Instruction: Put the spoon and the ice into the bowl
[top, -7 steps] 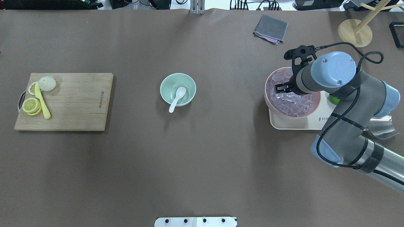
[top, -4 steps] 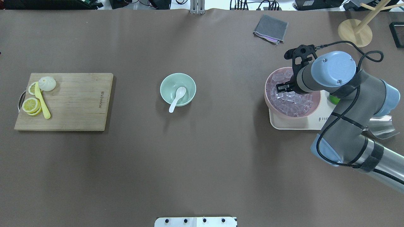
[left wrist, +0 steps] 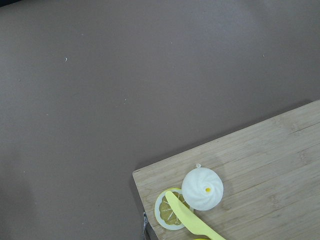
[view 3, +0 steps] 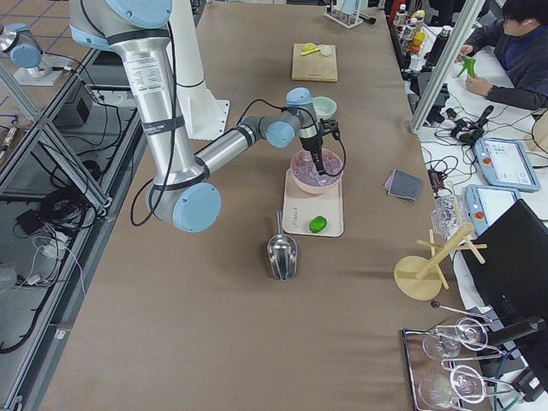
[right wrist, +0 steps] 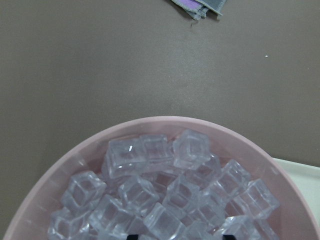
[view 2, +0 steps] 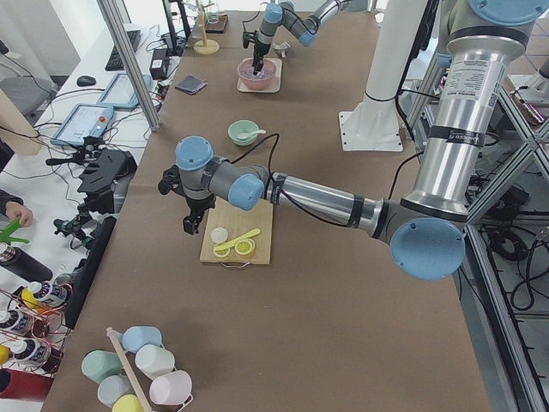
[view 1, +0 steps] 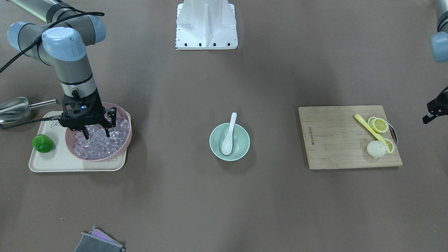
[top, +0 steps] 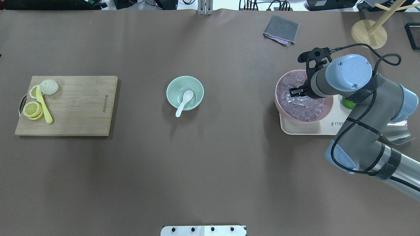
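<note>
The white spoon (top: pixel 183 102) lies in the mint-green bowl (top: pixel 171 86) at the table's middle, its handle over the rim; the spoon (view 1: pixel 228 135) and bowl (view 1: pixel 245 140) also show in the front-facing view. The ice (top: pixel 297 105) fills a pink bowl (top: pixel 278 106) on the right. My right gripper (view 1: pixel 96 133) is open, pointing down, its fingertips among the cubes (right wrist: pixel 165 200). It also shows in the overhead view (top: pixel 297 92). My left gripper (view 1: pixel 433 109) hangs off the board's outer end, partly out of frame; I cannot tell its state.
The pink bowl stands on a cream tray (top: pixel 305 131) with a green fruit (view 1: pixel 42 143). A metal scoop (view 1: pixel 14 107) lies beside the tray. A grey cloth (top: pixel 281 29) and a wooden stand (top: pixel 369 32) are at the back right. A cutting board (top: pixel 78 108) holds lemon slices, a yellow knife and a bun.
My right arm has hardly moved, with the gripper still over the pink bowl of ice. Spoon and mint bowl have not moved.
</note>
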